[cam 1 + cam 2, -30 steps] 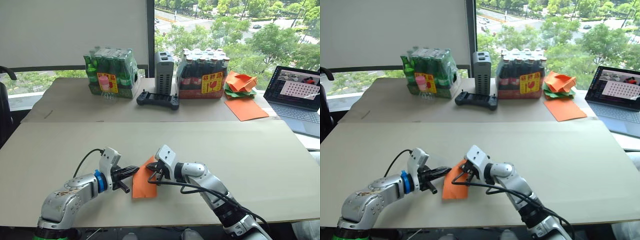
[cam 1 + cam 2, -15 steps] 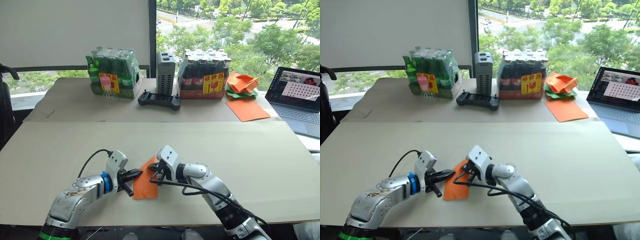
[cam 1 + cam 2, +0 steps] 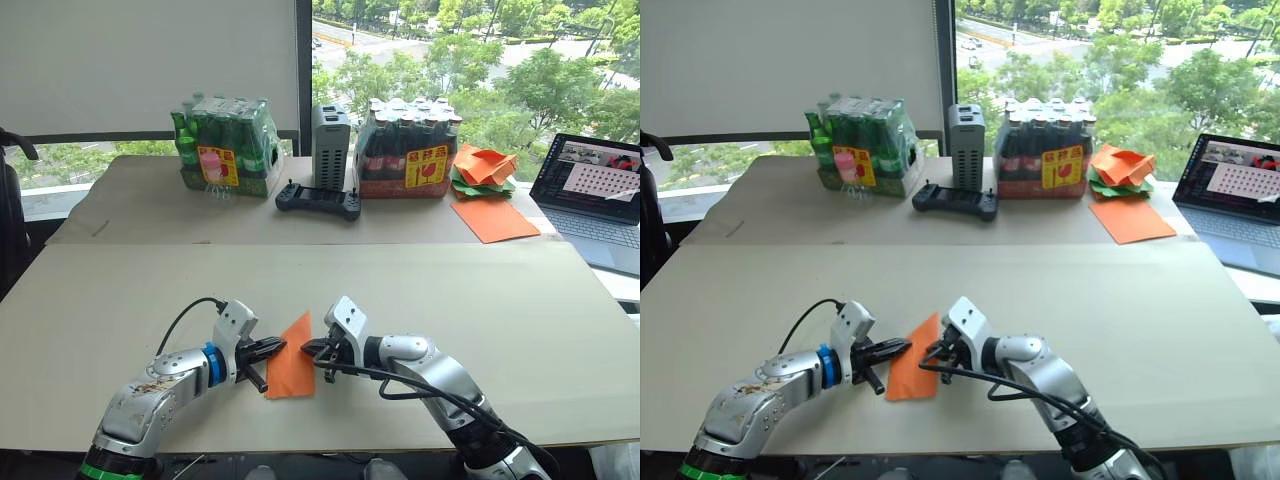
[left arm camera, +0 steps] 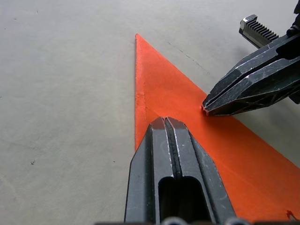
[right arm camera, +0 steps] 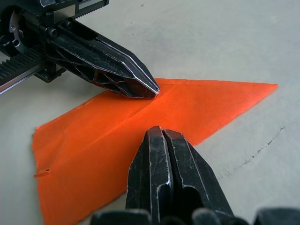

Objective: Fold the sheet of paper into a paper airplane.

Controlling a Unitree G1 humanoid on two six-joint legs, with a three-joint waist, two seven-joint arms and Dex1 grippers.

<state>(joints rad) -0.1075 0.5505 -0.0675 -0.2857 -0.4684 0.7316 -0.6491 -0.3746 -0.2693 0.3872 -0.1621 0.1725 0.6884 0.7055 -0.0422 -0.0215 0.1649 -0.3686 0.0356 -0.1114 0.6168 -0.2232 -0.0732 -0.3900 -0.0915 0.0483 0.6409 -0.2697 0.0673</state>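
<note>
The sheet of paper (image 3: 291,346) lies flat on the near table as a bright-orange folded shape with a long point toward the far side. My left gripper (image 3: 276,347) is shut, its tip resting on the paper's left part. My right gripper (image 3: 308,349) is shut too, its tip touching the paper's right edge. In the left wrist view the shut left fingers (image 4: 167,136) lie over the paper (image 4: 157,84), and the right gripper's tip (image 4: 207,108) is at the paper's right edge. In the right wrist view both tips face each other across the paper (image 5: 201,101).
On the far table stand a green bottle pack (image 3: 222,148), a grey box (image 3: 330,148), a dark bottle pack (image 3: 410,150) and a black controller (image 3: 318,201). Crumpled orange and green papers (image 3: 480,168), a larger orange sheet (image 3: 492,218) and a laptop (image 3: 598,195) are at the far right.
My right gripper has slid off the top of the paper to its right edge, and the paper's long point now shows. The left gripper moved in to the left edge early on, then held.
</note>
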